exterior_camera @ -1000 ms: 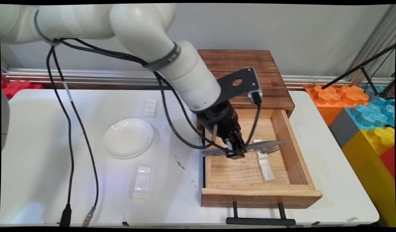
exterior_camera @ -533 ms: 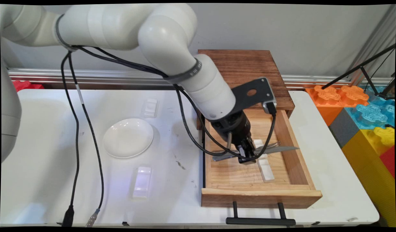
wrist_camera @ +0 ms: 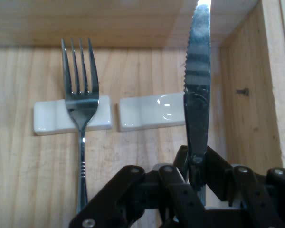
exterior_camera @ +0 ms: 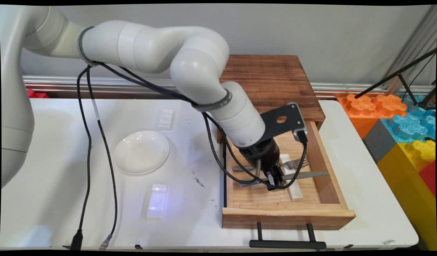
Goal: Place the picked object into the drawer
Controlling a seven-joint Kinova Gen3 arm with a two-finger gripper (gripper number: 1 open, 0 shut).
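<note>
On the worktop (exterior_camera: 54,160), going from near to far, a clear rest (exterior_camera: 157,201) lies near, a white plate (exterior_camera: 141,152) sits beyond it, and a second clear rest (exterior_camera: 166,118) lies farther off, its outline faint against the white. Right of these stands a wooden box (exterior_camera: 272,80) with its drawer (exterior_camera: 288,215) pulled out toward the near edge; the drawer's black handle (exterior_camera: 287,244) is wholly in view above the picture's bottom. The arm reaches down into the drawer and covers much of its left and middle floor. The gripper (exterior_camera: 275,180) has its jaws closed on a knife (wrist_camera: 197,99), gripping the handle, which the black linkage hides; the serrated blade points right, over a white rest (wrist_camera: 151,111), though whether it touches cannot be told. Just beyond the knife lies a fork (wrist_camera: 80,114), its neck across another white rest (wrist_camera: 72,116), its handle end showing to the left of the gripper. At the far right are coloured foam blocks (exterior_camera: 400,124), cut off by the edge.
</note>
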